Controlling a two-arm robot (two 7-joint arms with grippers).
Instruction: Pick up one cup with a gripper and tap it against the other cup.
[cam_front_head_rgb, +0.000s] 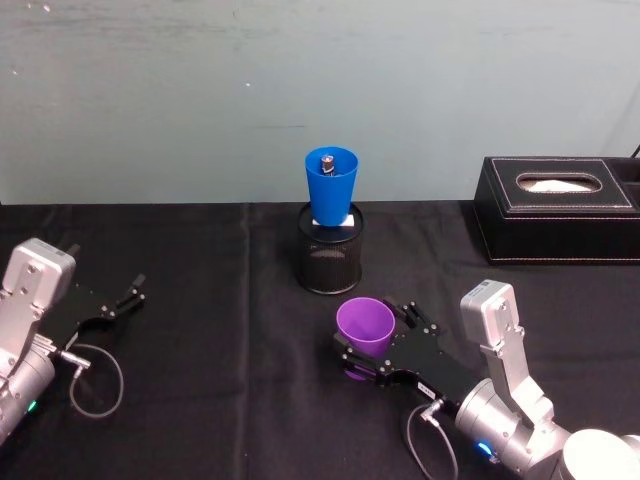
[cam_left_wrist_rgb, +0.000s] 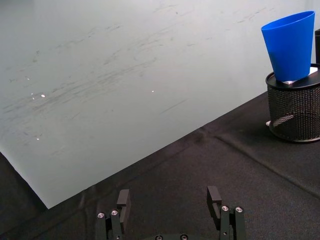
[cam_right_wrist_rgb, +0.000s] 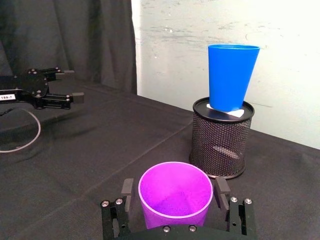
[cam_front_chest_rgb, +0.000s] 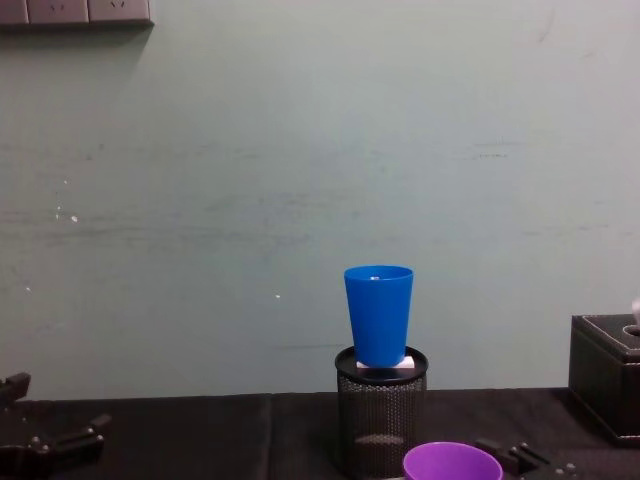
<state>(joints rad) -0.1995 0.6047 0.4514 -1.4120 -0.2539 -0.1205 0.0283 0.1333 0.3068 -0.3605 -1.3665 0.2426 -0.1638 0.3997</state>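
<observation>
Head view: the blue cup (cam_front_head_rgb: 331, 187) stands upright on the flat top of a black mesh holder (cam_front_head_rgb: 331, 253) at the back of the black-clothed desk (cam_front_head_rgb: 220, 330), a small grey object lying inside the cup. A white card (cam_front_head_rgb: 346, 218) shows at the holder's rim. The purple cup (cam_front_head_rgb: 365, 327), smooth and tapered, sits nearer, between the fingers of the right hand (cam_front_head_rgb: 372, 345). The left hand (cam_front_head_rgb: 133, 293) rests well apart at the desk's left, fingers spread. A black tissue box (cam_front_head_rgb: 556, 210) stands far right.

Left wrist view: the left hand's (cam_left_wrist_rgb: 170, 200) fingers stand wide apart, holding nothing.

Right wrist view: the purple cup (cam_right_wrist_rgb: 175, 196) is empty; the right hand's (cam_right_wrist_rgb: 174, 189) fingers flank it, whether pressing cannot be told. The far left hand (cam_right_wrist_rgb: 70, 85) carries a white label, unreadable.

Chest view: the blue cup (cam_front_chest_rgb: 379, 313) stands on the holder (cam_front_chest_rgb: 380, 420); the purple rim (cam_front_chest_rgb: 452, 462) sits lower right.
</observation>
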